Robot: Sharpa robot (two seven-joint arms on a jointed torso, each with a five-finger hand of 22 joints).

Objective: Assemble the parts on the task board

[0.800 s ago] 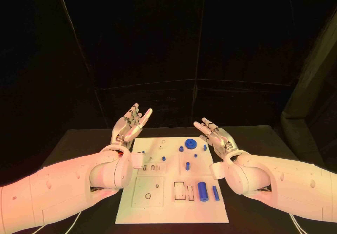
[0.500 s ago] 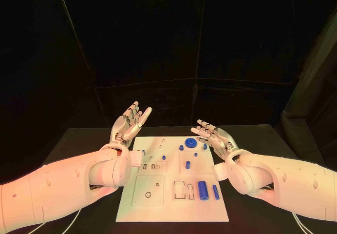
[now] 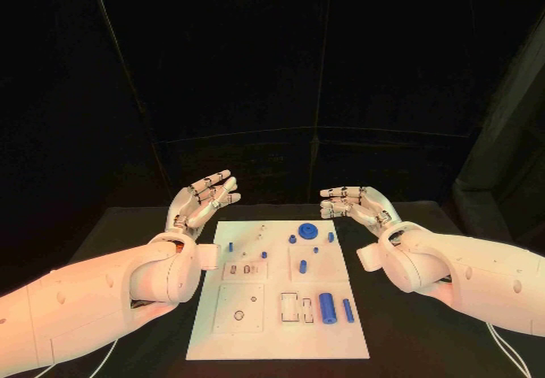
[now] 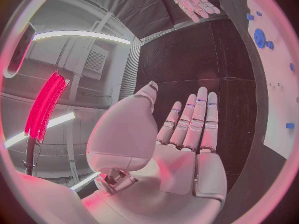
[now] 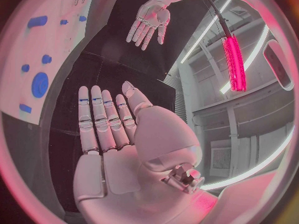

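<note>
The white task board (image 3: 256, 319) lies in the middle of the black table, with small blue parts on it: a round blue disc (image 3: 306, 231) near its far edge, a thick blue cylinder (image 3: 327, 308) and a thin blue rod (image 3: 347, 310) near its front right. My left hand (image 3: 203, 199) hovers above the board's far left corner, fingers straight and spread, holding nothing. My right hand (image 3: 355, 202) hovers above the far right corner, also flat and holding nothing. The right wrist view shows the right hand (image 5: 106, 129), the disc (image 5: 40, 84) and my left hand (image 5: 149, 21).
Several smaller blue pegs (image 3: 264, 255) stand across the board's middle, and rectangular slots (image 3: 298, 308) sit near its front. Black table (image 3: 125, 228) surrounds the board on both sides. Dark curtains close the back.
Both hands have stayed near the board's far corners; the right hand has swung from pointing away to lying sideways. The parts have not moved.
</note>
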